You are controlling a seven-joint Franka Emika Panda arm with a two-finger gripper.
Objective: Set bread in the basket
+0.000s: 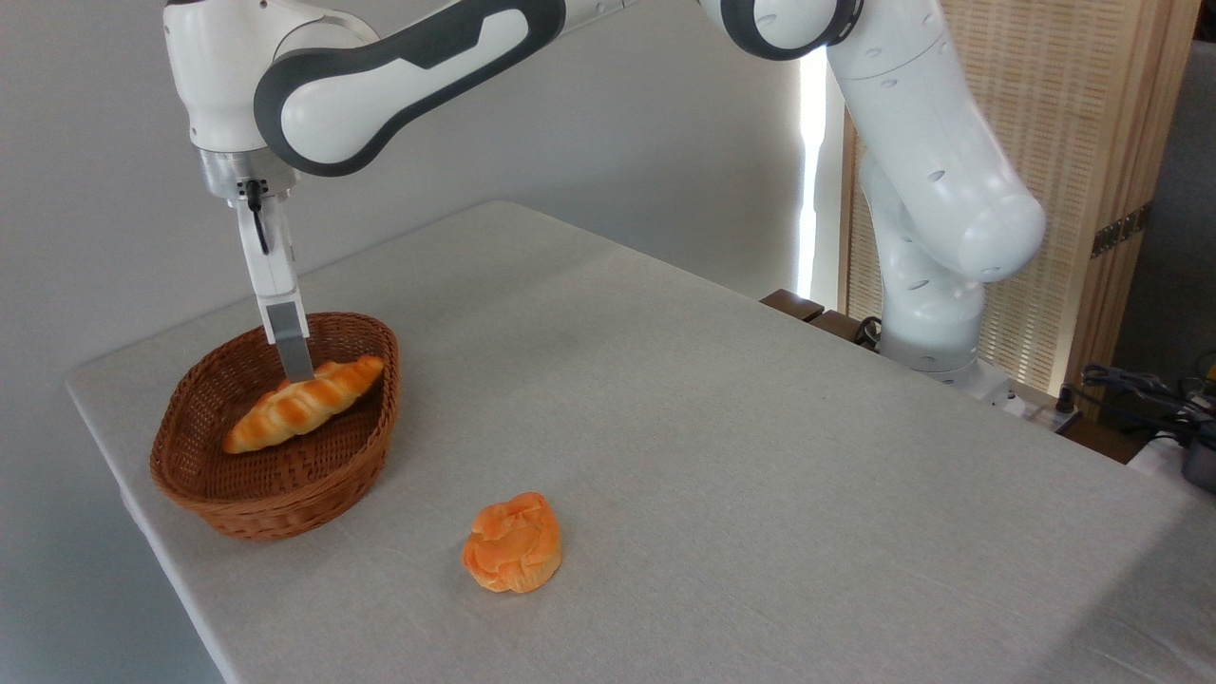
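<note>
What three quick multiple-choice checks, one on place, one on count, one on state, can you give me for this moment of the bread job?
1. Where is the bread?
A. On the table beside the knotted bun
B. Lying inside the basket
C. Off the table

2. How many baked items are in view?
A. One
B. Two
C. Four

3. How does the gripper stand to the bread?
A. Carrying it high above the table
B. Pressing the bun
C. Just above the loaf, fingers not closed round it

Answers:
1 B, the loaf lies slanted on the basket's woven floor.
2 B, the loaf plus the knotted bun on the table.
3 C, the fingertip ends at the loaf's upper edge while the loaf rests on the weave.
</note>
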